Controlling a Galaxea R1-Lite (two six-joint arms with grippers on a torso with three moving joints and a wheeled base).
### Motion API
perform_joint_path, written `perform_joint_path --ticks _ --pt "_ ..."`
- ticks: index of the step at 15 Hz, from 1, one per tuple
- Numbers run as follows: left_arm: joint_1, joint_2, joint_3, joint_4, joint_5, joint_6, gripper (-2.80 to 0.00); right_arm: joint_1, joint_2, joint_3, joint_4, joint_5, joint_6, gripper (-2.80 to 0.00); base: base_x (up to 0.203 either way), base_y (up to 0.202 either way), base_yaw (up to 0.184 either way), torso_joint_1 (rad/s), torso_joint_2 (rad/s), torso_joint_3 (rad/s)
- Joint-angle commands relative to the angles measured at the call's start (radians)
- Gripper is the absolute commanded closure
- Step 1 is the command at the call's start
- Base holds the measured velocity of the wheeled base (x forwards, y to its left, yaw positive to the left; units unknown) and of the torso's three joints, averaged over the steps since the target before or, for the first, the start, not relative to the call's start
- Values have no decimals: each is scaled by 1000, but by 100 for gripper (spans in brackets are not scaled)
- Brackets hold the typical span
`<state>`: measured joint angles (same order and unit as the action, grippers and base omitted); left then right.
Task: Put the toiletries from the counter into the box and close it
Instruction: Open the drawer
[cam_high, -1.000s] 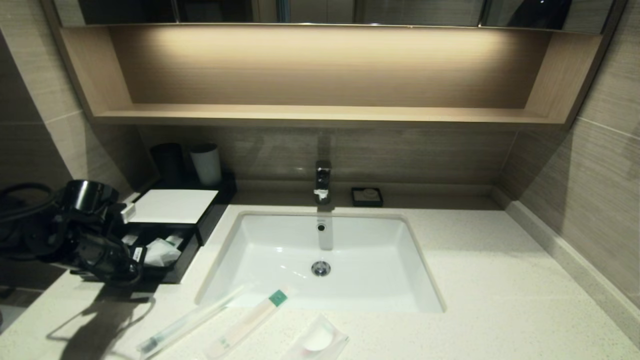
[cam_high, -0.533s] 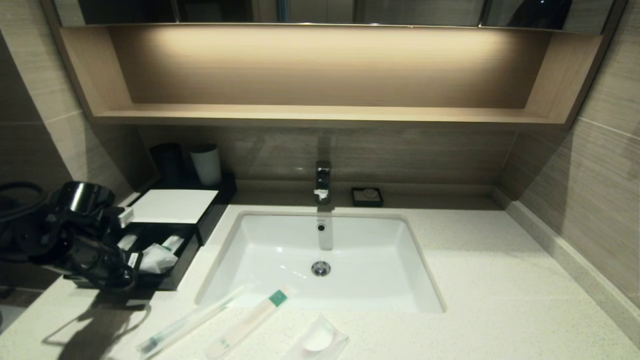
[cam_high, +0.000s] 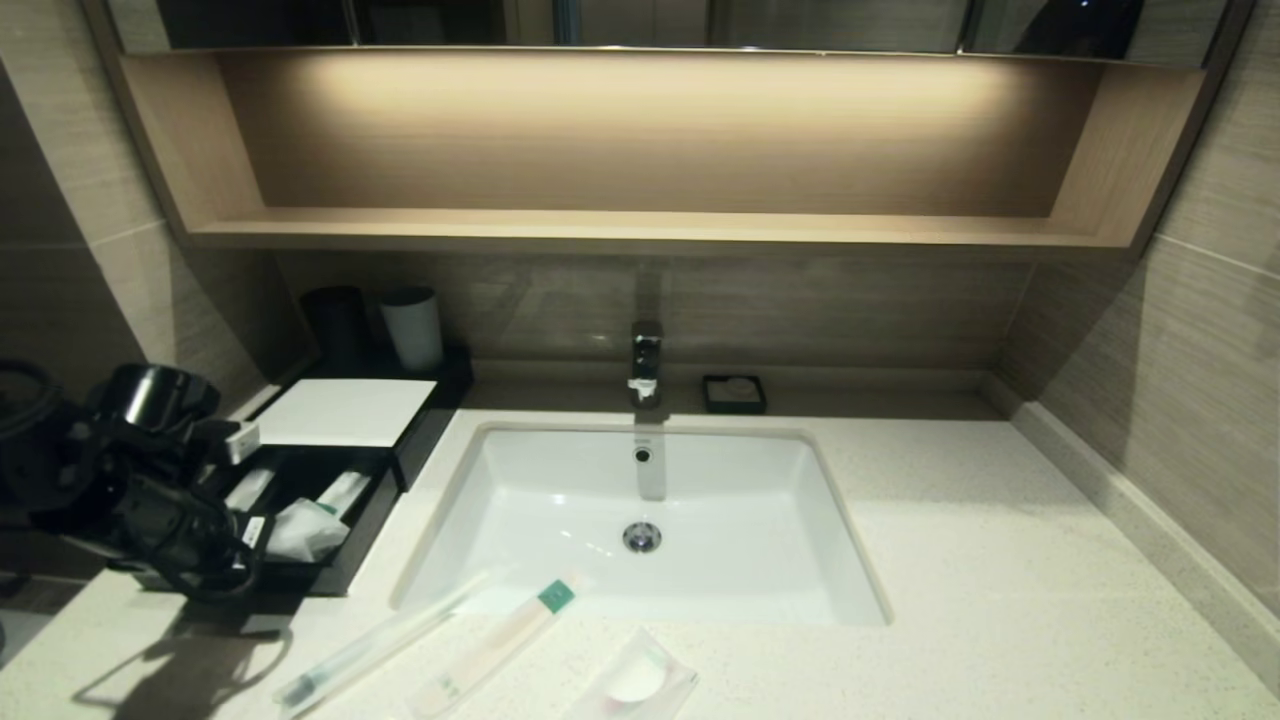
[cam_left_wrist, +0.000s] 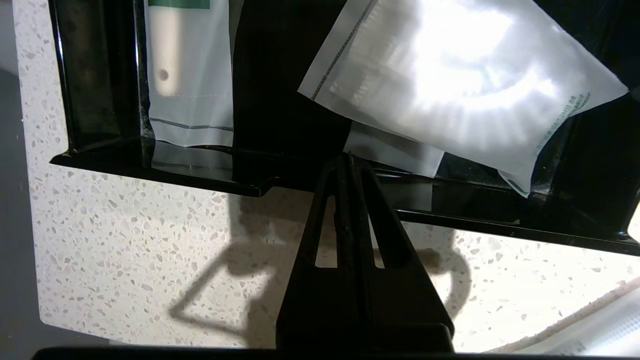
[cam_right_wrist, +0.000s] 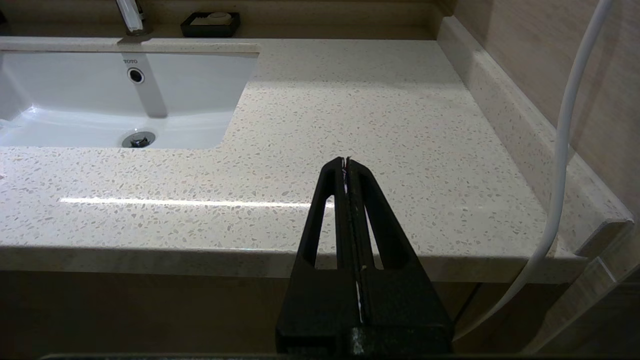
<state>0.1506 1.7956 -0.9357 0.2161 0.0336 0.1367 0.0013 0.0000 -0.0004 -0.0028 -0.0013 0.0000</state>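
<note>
The black box with a flat white top (cam_high: 345, 410) stands at the counter's (cam_high: 1000, 560) back left, its drawer tray (cam_high: 352, 540) pulled out. My left gripper (cam_high: 240, 575) is shut, its tips at the tray's front wall (cam_left_wrist: 500, 225), above the wall's middle (cam_left_wrist: 348, 159). Near the counter's front edge lie the long clear sleeve with a dark end (cam_high: 370, 645), the whitish packet with a green end (cam_high: 500, 640) and the small square sachet with a white disc (cam_high: 632, 682). My right gripper (cam_right_wrist: 346, 161) is shut and empty, off the counter's front right edge, out of the head view.
The tray holds a white packet (cam_left_wrist: 460, 85) and a packet with a green band (cam_left_wrist: 190, 75). The white sink (cam_high: 760, 560) and tap (cam_high: 646, 360) sit mid-counter. A small black dish (cam_high: 734, 393) and black (cam_high: 335, 320) and white (cam_high: 412, 328) cups stand at the back.
The drawer tray has slid further out toward the counter's front, and my left gripper has moved the same way with it. The three wrapped items have not moved.
</note>
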Motion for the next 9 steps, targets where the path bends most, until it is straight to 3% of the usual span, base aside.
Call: perform_joint_path --ticks 1,9 --pt "1 -4 0 16 0 10 0 0 0 2 0 0 0 0 0 0 0 0 0 0" --pt "1 -40 2 83 0 39 0 0 0 2 0 0 0 0 0 0 0 0 0 0"
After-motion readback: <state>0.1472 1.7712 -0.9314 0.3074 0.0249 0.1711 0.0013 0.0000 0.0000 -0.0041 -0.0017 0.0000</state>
